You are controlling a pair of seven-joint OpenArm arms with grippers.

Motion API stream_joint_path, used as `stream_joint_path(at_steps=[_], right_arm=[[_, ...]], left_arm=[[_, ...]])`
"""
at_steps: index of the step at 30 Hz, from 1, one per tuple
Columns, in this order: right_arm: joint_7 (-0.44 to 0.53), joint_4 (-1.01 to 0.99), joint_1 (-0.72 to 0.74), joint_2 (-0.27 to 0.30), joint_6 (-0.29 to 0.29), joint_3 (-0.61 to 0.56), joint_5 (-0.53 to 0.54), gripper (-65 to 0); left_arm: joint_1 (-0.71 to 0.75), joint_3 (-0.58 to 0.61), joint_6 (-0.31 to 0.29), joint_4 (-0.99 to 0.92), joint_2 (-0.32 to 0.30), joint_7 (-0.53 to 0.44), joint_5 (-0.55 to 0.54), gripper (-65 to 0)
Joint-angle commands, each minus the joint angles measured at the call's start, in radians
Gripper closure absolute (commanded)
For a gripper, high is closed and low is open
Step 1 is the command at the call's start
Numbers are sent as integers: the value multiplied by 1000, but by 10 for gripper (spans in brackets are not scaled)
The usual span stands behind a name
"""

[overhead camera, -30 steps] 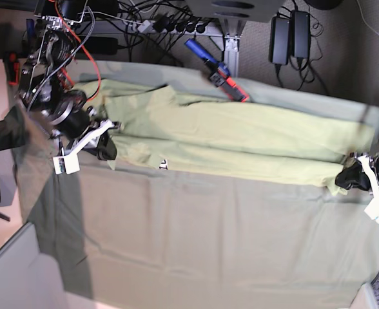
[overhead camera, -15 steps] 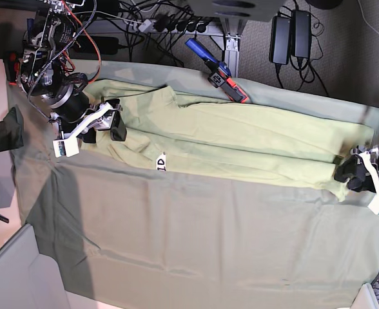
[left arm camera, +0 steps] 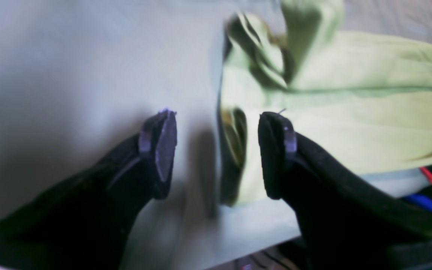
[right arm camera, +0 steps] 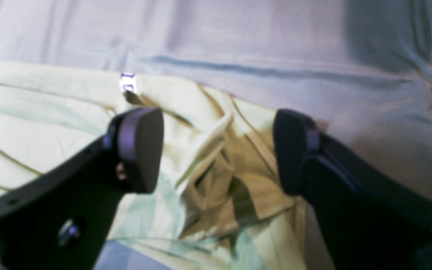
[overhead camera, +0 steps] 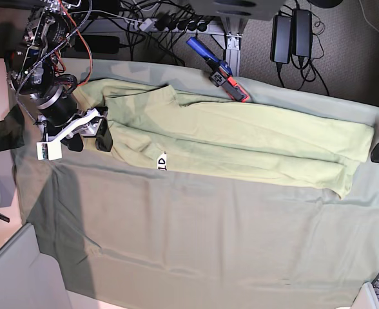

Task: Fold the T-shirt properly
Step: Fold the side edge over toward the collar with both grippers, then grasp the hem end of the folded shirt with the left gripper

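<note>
On the cloth (overhead camera: 176, 244), my T-shirt (overhead camera: 241, 145) lies in a long folded band; both grippers, left (left arm camera: 216, 150) and right (right arm camera: 216, 150), gape empty. Careless regrasps could drag folds apart.

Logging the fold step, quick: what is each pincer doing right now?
Left pincer: open, holding nothing, at the T-shirt's end.
Right pincer: open, holding nothing, over the T-shirt.

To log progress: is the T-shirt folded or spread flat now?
Partly folded: the T-shirt lies as a long narrow band, its layers overlapping lengthwise, not yet compact.
</note>
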Motion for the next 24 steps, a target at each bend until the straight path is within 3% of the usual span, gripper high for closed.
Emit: stream_joint_path(at_steps=[1, 7, 11, 24], right_arm=[[28, 18, 11, 14, 62, 9, 15, -445], [30, 18, 11, 14, 62, 8, 16, -445], [30, 18, 11, 14, 62, 8, 15, -445], [22, 18, 8, 14, 63, 8, 16, -445]], left_arm=[[-10, -8, -12, 14, 0, -18, -21, -378], [-19, -8, -12, 11, 126, -76, 51, -378], [-19, -8, 21, 2, 184, -116, 118, -378], [-114, -6, 21, 2, 241, -129, 100, -378]])
